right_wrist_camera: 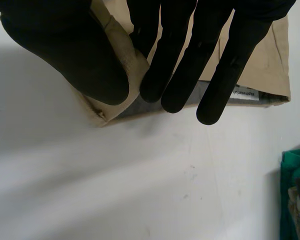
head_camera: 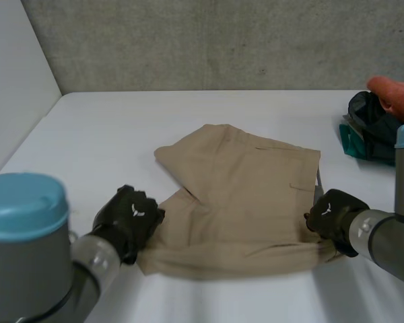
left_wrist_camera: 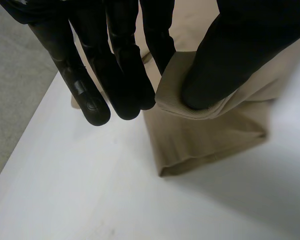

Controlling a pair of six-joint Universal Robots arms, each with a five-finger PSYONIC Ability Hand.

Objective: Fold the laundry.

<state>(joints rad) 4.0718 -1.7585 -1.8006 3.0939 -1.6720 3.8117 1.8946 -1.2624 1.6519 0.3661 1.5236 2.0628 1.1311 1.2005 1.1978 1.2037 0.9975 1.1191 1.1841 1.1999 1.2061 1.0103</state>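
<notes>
The tan shorts [head_camera: 242,195] lie in the middle of the head view, a little right of centre, on the white table [head_camera: 108,134]. Their long axis runs across the frame: the waistband is at the right and the legs point left, one leg end reaching up-left and the other down-left towards my left hand [head_camera: 128,219].

In my left wrist view, my thumb [left_wrist_camera: 230,55] pinches a fold of that near leg [left_wrist_camera: 205,140] against my fingers [left_wrist_camera: 115,75], and the fold is raised off the table. My right hand [head_camera: 333,219], at the lower right of the head view, pinches the near waistband corner. In my right wrist view, the thumb [right_wrist_camera: 75,50] closes on the cloth [right_wrist_camera: 260,65], which has turned over to show a grey lining and a small white label [right_wrist_camera: 242,93].

The fabric is a smooth woven twill, softly creased. At the right edge of the head view, well apart from the shorts, is a heap of dark green clothing [head_camera: 367,128] with an orange cloth [head_camera: 397,97] on top. A rough concrete wall [head_camera: 222,40] stands behind the table.
</notes>
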